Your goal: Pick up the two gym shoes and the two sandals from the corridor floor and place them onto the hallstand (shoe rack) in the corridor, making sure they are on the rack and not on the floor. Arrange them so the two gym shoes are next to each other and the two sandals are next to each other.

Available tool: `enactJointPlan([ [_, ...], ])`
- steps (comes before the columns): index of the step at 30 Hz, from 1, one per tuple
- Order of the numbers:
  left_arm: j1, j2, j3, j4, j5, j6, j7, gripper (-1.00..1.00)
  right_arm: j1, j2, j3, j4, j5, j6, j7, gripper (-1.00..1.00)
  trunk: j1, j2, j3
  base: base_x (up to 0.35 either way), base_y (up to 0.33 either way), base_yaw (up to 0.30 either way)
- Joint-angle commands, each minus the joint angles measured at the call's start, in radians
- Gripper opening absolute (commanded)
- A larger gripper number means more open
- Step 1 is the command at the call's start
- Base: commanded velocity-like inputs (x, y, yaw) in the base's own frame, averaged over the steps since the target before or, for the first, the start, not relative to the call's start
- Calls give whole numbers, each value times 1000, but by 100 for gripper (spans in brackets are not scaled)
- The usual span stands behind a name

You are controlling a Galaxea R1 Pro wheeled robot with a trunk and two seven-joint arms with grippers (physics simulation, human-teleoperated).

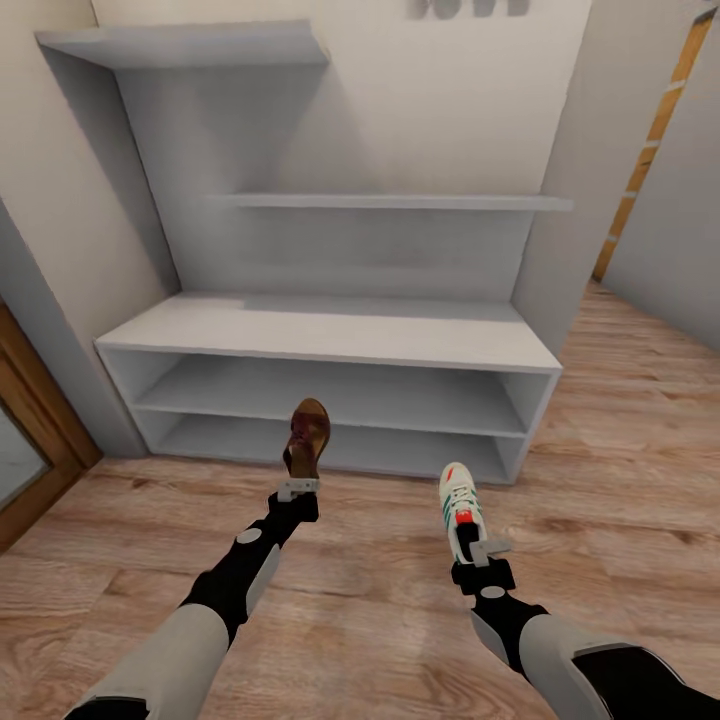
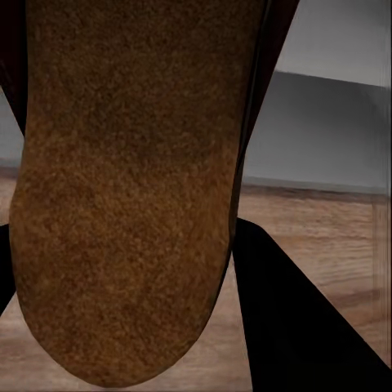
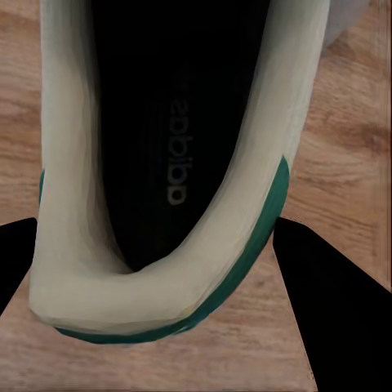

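My left gripper (image 1: pixel 298 487) is shut on a dark brown sandal (image 1: pixel 307 436), held above the corridor floor (image 1: pixel 360 600) in front of the hallstand (image 1: pixel 330 345). Up close, the sandal's rough brown sole (image 2: pixel 131 188) fills the left wrist view between the dark fingers (image 2: pixel 310 327). My right gripper (image 1: pixel 478 551) is shut on the heel of a white gym shoe (image 1: pixel 460 505) with green stripes and an orange-red tongue patch. Its dark inside and green heel rim (image 3: pixel 163 188) show in the right wrist view. Both shoes point toward the hallstand's lower shelves.
The hallstand's bench top (image 1: pixel 400 335) and two open shelves (image 1: pixel 340 395) are bare, with a floating shelf (image 1: pixel 400 201) above. A wooden door frame (image 1: pixel 30 440) stands at the left. A wall edge (image 1: pixel 560 240) and an orange-trimmed opening (image 1: pixel 650 140) lie to the right.
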Motion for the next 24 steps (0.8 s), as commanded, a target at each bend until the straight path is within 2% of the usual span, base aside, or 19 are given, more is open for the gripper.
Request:
enactJointPlan([
  [1,0,0,2,0,-4,-3,-5,-100,-2,0,3,5,10,-3,-8,-100,0,0,0,0,9,-291],
  [10,0,0,2,0,-4,-3,-5,-100,-2,0,3,5,9,-4,-8,-100,0,0,4,0,3,-270],
  [24,0,0,2,0,-4,-3,-5,-100,7,2,-1,6,0,-35,-6,-100,0,0,4,0,0,-37],
])
